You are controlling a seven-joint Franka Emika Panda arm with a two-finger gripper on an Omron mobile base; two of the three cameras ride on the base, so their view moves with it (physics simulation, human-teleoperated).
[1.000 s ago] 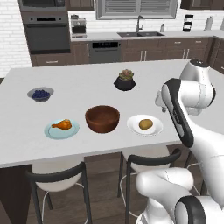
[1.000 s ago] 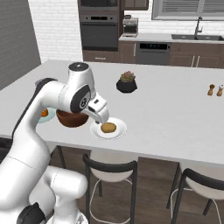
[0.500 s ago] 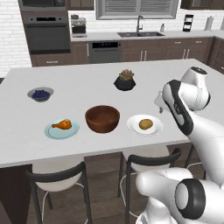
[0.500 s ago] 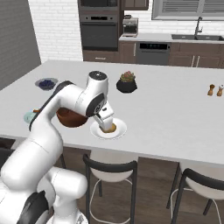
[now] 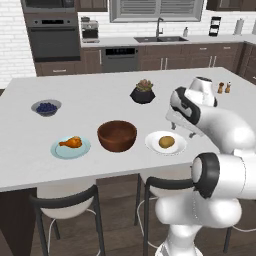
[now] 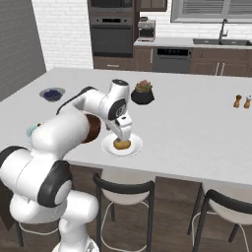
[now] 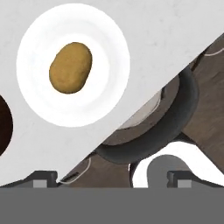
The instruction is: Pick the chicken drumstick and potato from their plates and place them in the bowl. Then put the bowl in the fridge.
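The potato (image 7: 71,67) lies on the white plate (image 7: 109,39). My gripper (image 7: 111,179) hangs open above that plate's near side, by the counter's front edge, with nothing between its fingers. From the side, the gripper (image 6: 124,138) is just over the potato (image 6: 122,144). The wooden bowl (image 5: 117,135) stands left of the white plate (image 5: 152,145). Further left, the chicken drumstick (image 5: 70,142) rests on the blue-green plate (image 5: 59,151). The tall grey surface (image 6: 17,44) at the far left is a brick wall.
A black plant pot (image 5: 142,93) stands behind the bowl. A small grey bowl of blueberries (image 5: 46,107) is at the far left, and two shakers (image 5: 224,87) at the far right. Stools (image 5: 65,200) sit under the counter's front edge.
The arm has swung in and down, bringing the hand from beside the bowl to just above the potato's plate. The jaws stayed open. Nothing on the counter moved.
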